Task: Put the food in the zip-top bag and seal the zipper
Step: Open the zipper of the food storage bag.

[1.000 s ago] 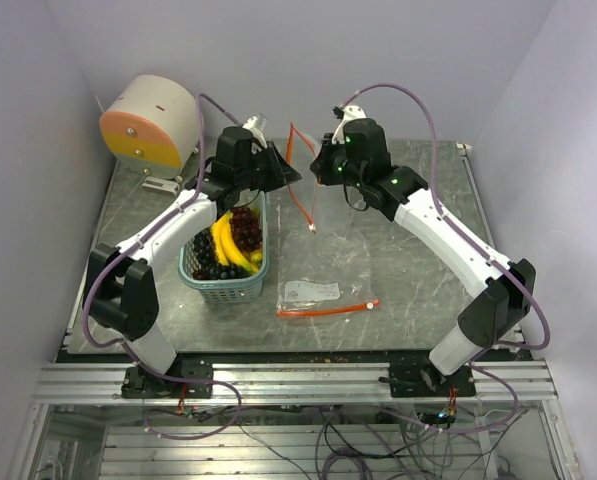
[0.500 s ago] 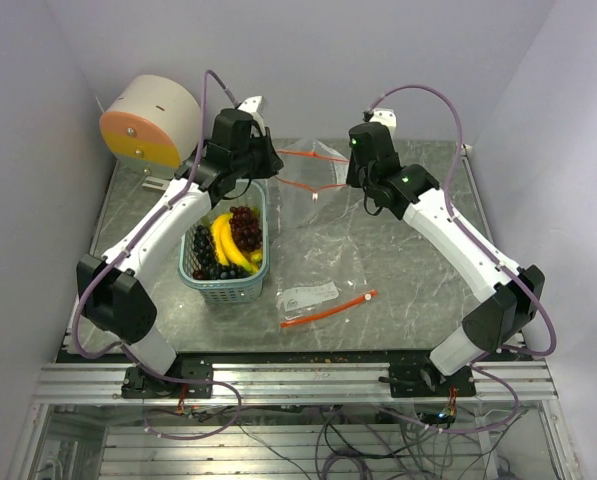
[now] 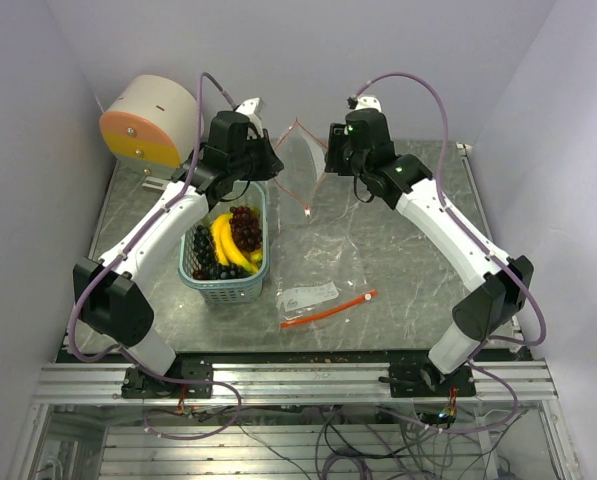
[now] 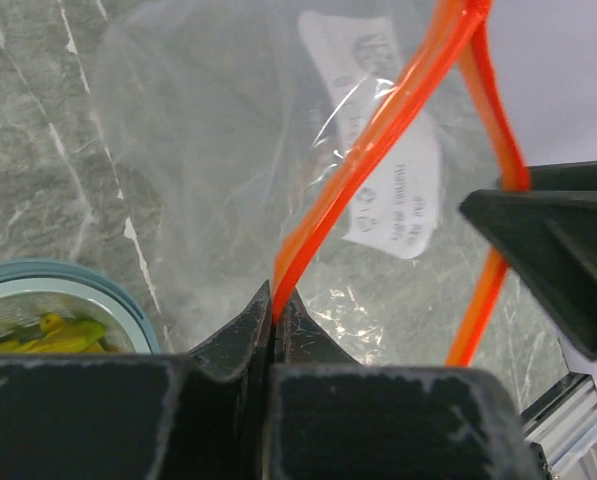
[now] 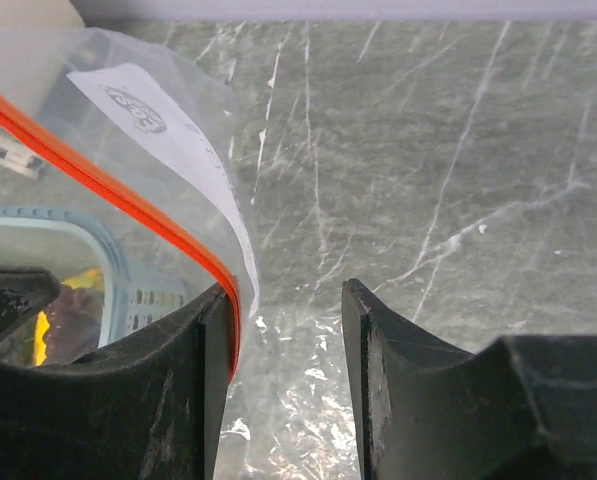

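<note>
The bananas (image 3: 225, 242) and grapes (image 3: 244, 226) lie in the basket (image 3: 223, 291), not bagged yet. Beside it the bag (image 3: 300, 165) hangs in the air. My left gripper (image 4: 274, 300) is pinched on its orange rim (image 4: 378, 135). My right gripper (image 5: 286, 300) gapes, with the rim against one finger. Both are a little apart, so the mouth bows open, ready for loading, I think. Below is the grey marbled counter (image 3: 408, 260), with pale walls around.

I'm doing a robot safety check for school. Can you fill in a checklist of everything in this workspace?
Surface: grey marbled table.
Job's things: bananas and grapes in the teal basket; zip-top bag lifted, mouth open.
Clutter: second bag lying flat near the front.
Grippers: left gripper shut on the orange zipper; right gripper open, one finger against the zipper.
Cables: purple cables loop over both arms.
Surroundings: round device back left; plain walls.
</note>
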Controlling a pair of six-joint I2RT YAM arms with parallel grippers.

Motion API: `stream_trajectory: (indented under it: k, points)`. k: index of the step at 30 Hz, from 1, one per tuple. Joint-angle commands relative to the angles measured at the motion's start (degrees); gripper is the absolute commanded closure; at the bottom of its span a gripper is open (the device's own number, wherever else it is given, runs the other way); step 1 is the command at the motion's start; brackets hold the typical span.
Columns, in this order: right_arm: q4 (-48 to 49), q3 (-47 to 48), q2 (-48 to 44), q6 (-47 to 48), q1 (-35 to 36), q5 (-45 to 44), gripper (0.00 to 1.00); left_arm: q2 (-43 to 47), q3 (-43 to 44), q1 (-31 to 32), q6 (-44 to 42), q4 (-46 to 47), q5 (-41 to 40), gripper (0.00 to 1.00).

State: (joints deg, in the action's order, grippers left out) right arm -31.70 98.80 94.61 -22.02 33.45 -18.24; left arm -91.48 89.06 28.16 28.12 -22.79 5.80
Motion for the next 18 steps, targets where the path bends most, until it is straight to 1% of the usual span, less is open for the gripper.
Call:
stream_trajectory:
  k: [1,9,13,15,18]
  points:
    - [1.4,1.8,2.5,-1.2,-0.1,4.8,0.54,0.6,0.8,-0.3,1.8,4.2,3.9,0.93]
    - [2.7,3.4,6.2,-2.9,0.2,9.2,0.54,0.6,0.6,-0.3,3.1,6.1,7.1,0.93]
    - [3.4,4.4,8.4,-3.1,0.4,9.4,0.54,0.8,0.9,-0.3,3.3,7.0,9.2,0.93]
    - [1.6,5.3,8.9,-3.2,0.5,4.4,0.57,0.8,1.9,-0.3,2.0,5.7,9.0,0.93]
    - [-5.1,6.6,8.9,-3.7,0.5,-10.4,0.58,0.8,5.0,-0.3,-2.4,0.5,4.9,0.93]
